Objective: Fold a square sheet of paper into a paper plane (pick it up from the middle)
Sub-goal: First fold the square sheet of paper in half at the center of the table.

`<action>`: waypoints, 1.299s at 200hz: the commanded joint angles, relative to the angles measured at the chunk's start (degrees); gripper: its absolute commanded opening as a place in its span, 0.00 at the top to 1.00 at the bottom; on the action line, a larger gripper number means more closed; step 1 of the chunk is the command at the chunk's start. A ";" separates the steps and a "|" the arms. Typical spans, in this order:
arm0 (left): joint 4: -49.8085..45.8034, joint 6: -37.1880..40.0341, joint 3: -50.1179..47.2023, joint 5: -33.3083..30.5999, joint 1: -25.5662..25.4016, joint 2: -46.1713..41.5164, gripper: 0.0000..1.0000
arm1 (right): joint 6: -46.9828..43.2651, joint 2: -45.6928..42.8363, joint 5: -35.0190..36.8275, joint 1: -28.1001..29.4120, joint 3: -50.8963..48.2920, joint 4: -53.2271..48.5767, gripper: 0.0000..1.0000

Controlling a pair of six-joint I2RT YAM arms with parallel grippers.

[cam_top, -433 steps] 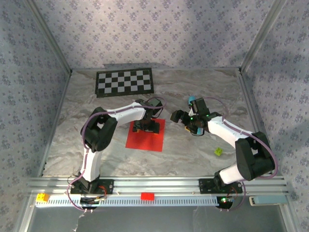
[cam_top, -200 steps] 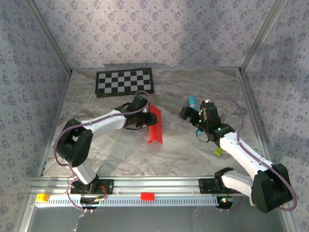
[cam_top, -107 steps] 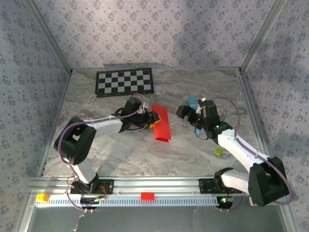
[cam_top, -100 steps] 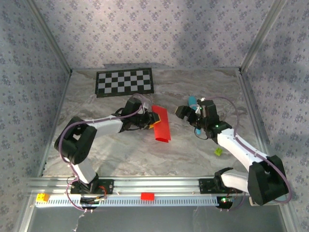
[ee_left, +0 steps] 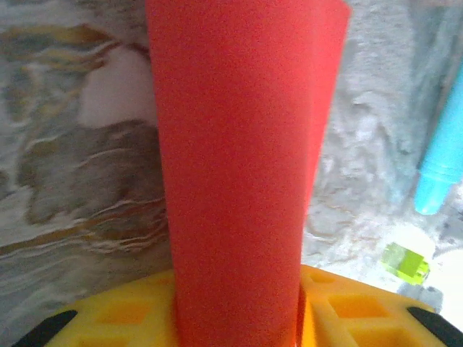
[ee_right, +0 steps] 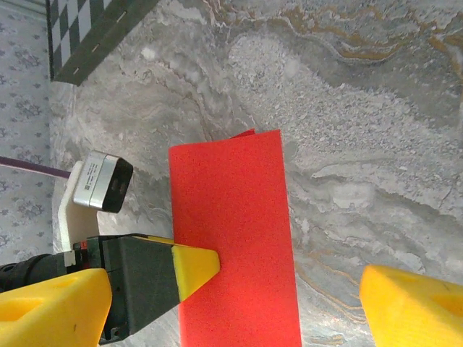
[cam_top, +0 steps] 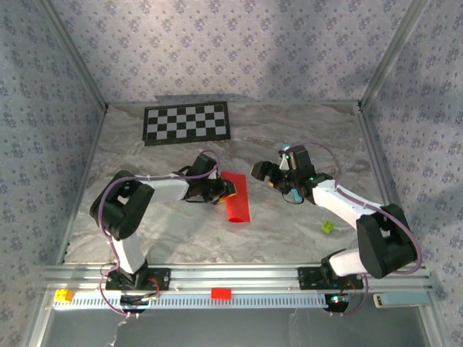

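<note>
The square sheet of paper [cam_top: 236, 199] is bright red and lies doubled over into a long strip on the marbled table, just left of centre. My left gripper [cam_top: 225, 189] is part open around its left edge. In the left wrist view the strip [ee_left: 239, 166] runs up from between the yellow fingers [ee_left: 108, 314]. The right wrist view has the paper [ee_right: 235, 217] flat, with the left gripper's yellow fingertip [ee_right: 194, 267] lying on top of it. My right gripper [cam_top: 269, 174] hovers open just right of the strip, its fingers [ee_right: 54, 307] spread wide with nothing between them.
A black-and-white checkerboard [cam_top: 188, 123] lies at the back left. A teal stick [cam_top: 287, 150] sits by the right gripper and a small green block [cam_top: 328, 226] lies at the right. A red block [cam_top: 221, 293] and a yellow block [cam_top: 64, 295] rest on the front rail.
The left gripper has turned and partly closed around the doubled paper. The right gripper has moved left, closer to the strip.
</note>
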 commanded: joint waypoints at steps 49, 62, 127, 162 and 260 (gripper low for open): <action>-11.84 6.18 4.80 -10.63 -1.59 -1.29 0.47 | -0.30 2.00 -0.69 0.78 2.29 -1.85 0.09; -13.54 6.67 5.15 -12.76 -2.07 -2.00 0.46 | -0.26 2.02 -0.65 0.78 2.35 -2.00 0.09; -16.38 7.79 4.90 -16.13 -2.61 -3.14 0.51 | -0.46 2.37 -0.62 1.07 2.11 -1.65 0.09; -17.70 8.22 5.31 -16.59 -2.60 -2.51 0.55 | -0.50 3.49 -1.16 1.10 2.30 -1.68 0.09; -22.34 11.80 9.38 -16.86 -2.79 1.92 0.55 | -1.16 5.77 -2.56 1.70 2.99 -1.25 0.08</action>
